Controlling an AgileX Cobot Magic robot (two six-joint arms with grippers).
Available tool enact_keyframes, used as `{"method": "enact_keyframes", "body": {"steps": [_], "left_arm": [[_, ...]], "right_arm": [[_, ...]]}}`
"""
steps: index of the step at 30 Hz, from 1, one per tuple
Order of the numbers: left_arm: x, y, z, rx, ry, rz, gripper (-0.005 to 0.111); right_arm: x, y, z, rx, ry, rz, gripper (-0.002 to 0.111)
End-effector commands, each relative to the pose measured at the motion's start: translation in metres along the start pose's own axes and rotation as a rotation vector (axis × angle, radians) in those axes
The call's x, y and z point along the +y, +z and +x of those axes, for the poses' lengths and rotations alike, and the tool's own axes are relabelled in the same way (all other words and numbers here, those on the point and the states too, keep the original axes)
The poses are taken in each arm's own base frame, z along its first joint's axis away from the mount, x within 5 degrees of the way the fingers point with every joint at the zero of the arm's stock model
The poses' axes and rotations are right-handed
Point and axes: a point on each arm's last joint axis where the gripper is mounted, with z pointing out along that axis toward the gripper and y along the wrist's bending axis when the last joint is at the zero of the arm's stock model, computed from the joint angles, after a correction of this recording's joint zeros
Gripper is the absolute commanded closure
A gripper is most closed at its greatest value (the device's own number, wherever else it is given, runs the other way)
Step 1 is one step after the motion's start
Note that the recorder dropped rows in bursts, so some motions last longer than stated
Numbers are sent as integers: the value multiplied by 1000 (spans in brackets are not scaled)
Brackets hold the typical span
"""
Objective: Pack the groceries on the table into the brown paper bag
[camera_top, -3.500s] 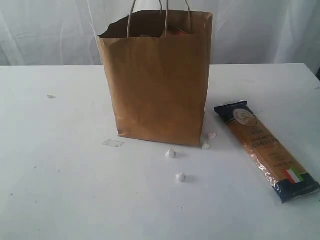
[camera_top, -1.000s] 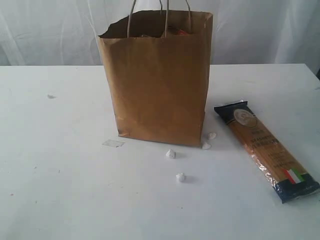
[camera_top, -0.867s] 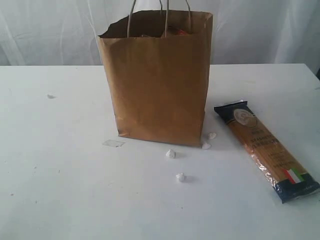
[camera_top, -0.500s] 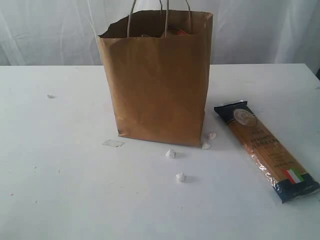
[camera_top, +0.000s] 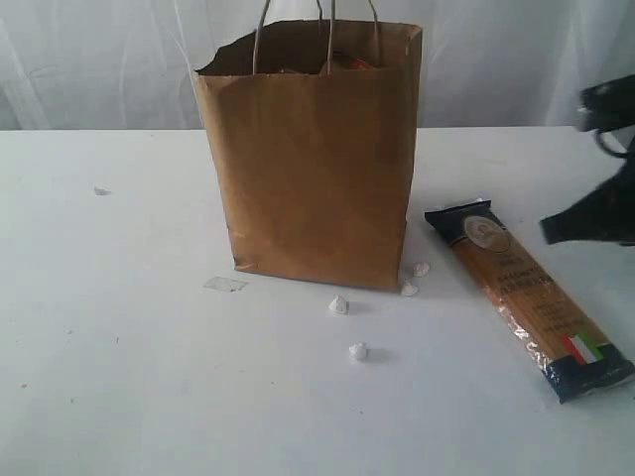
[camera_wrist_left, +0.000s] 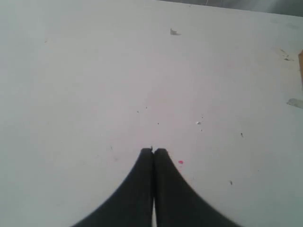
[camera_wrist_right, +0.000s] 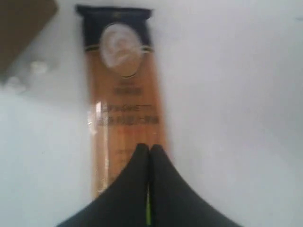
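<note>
Looking from the left, the left jaws are pressed together with nothing in them. They hang over a bare bit of the white worktop (camera_wrist_left: pixel 94 71), well away from the food, so I think that arm is just waiting.

In the middle, the brown paper bag (camera_top: pixel 313 159) stands up straight with its top open, ready for things to drop in. Something peeks over the ragged rim, but the paper hides what is inside. Small white crumbs (camera_top: pixel 339 304) lie by its bottom.

To the right, the long spaghetti packet (camera_top: pixel 526 293) lies flat on the worktop, near the bag but not touching it. It looks like the last thing left to pack.

The right jaws are pressed together too and hold nothing. They hang close by the packet and point along it, maybe getting ready to pick it up. From the side they look blurry and are partly cut off at the edge.
</note>
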Motion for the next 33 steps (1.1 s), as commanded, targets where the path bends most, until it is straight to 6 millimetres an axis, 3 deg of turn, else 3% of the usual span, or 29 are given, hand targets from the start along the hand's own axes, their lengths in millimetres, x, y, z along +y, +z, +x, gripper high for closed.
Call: {"method": "enact_keyframes", "body": {"steps": [1, 8, 14, 18, 27, 33], "left_arm": [[0, 0, 1, 13, -9, 1, 107], [0, 0, 1, 13, -9, 1, 107], [0, 0, 1, 13, -9, 1, 107], [0, 0, 1, 13, -9, 1, 107], [0, 0, 1, 13, -9, 1, 107], [0, 0, 1, 13, -9, 1, 107]], "right_arm": [[34, 32, -24, 65, -115, -188, 108], [55, 90, -31, 296, -190, -384, 108], [64, 123, -34, 230, -386, -471, 108], [66, 136, -35, 159, -484, -472, 106], [65, 153, -41, 50, -447, -393, 69], [67, 167, -41, 21, -371, -376, 67]]}}
